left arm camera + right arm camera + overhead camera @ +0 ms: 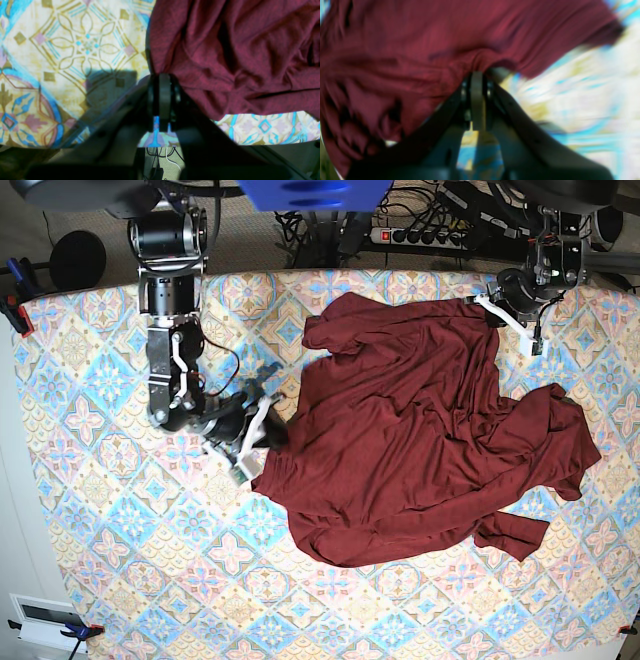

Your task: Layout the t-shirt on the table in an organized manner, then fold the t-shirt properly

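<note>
T-shirt (pixel 420 430) fabric lies crumpled across the middle and camera-right part of the bench (pixel 90 550), bunched in heavy folds, with a sleeve trailing off toward the lower right of the base view. It is not yet spread flat, so the layout step looks unfinished.

Both tools grip it at opposite edges. The right tool (pixel 262 432), on the camera-left side of the base view, has its jaws pressed together on the garment's camera-left edge; its wrist view, though blurred, shows red cloth pinched at the tip (pixel 477 73). The left tool (pixel 490 308), at the far camera-right corner, is likewise clamped on a bunched edge, and its wrist view shows fabric gathered tight into the closed jaws (pixel 163 76).

The relation that matters: the cloth mass hangs between the two tools, running diagonally from the near-left grip up to the far-right grip. From each tool the bulk of the shirt lies toward the other. My judgement is that drawing the grips apart along that diagonal would take up the slack, though the folded-under lower part and loose sleeve may drag rather than open.

Nothing else rests on the patterned surface near the cloth. Cables and a power strip (pixel 420 232) sit beyond the far edge, clear of the working area.
</note>
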Controlling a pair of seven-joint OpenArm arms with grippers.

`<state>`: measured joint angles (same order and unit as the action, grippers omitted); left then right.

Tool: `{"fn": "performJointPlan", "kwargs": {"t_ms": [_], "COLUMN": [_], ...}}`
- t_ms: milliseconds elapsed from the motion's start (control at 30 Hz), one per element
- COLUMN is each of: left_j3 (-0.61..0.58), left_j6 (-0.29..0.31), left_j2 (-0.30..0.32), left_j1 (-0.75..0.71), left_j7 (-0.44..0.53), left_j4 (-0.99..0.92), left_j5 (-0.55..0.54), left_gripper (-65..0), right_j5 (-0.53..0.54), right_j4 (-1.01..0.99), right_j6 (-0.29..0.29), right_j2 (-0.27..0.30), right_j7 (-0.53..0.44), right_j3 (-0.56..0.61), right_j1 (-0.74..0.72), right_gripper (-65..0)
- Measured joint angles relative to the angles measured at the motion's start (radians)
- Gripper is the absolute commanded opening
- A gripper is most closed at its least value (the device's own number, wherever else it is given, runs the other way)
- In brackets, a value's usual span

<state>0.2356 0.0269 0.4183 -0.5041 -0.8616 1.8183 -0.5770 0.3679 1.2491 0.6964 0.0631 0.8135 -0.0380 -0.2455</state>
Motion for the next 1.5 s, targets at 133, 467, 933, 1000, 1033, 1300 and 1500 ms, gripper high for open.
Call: {"fn": "performJointPlan", "kwargs": {"t_ms": [133, 467, 933, 1000, 1033, 1300, 1500], "left_j3": [0.000, -0.113, -0.204, -0.169, -0.142, -0.071, -0.065], "left_j6": [0.000, 0.001, -0.008, 0.000, -0.005, -0.003, -0.002], "left_j2": [0.000, 0.000, 0.013, 0.040, 0.048, 0.048, 0.042], "left_j1": [0.000, 0.038, 0.070, 0.043, 0.030, 0.005, 0.005], "left_j7": [0.000, -0.001, -0.008, -0.009, -0.010, -0.008, -0.039], "left_j4": [0.000, 0.061, 0.068, 0.069, 0.069, 0.069, 0.069], "left_j5": [0.000, -0.003, -0.130, -0.148, -0.136, -0.138, -0.138], "left_gripper": [-64.4, -63.9, -57.7, -57.4, -57.3, -57.1, -51.9], "right_j5": [-0.004, -0.019, -0.008, 0.002, 0.005, 0.003, -0.035], "right_j4": [0.001, 0.000, -0.004, 0.020, 0.036, 0.163, 0.264], "right_j6": [-0.001, -0.005, 0.000, -0.001, -0.005, -0.001, -0.003], "right_j2": [0.008, 0.171, 0.250, 0.227, 0.209, 0.044, 0.068], "right_j7": [0.010, 0.022, 0.083, 0.086, 0.095, 0.215, 0.061], "right_j3": [-0.099, -0.215, -0.199, -0.199, -0.200, -0.185, 0.128], "right_j1": [0.008, -0.048, -0.080, -0.063, -0.039, 0.038, 0.148], "right_gripper": [-65.0, -65.0, -62.8, -60.4, -59.3, -57.3, -56.4]}}
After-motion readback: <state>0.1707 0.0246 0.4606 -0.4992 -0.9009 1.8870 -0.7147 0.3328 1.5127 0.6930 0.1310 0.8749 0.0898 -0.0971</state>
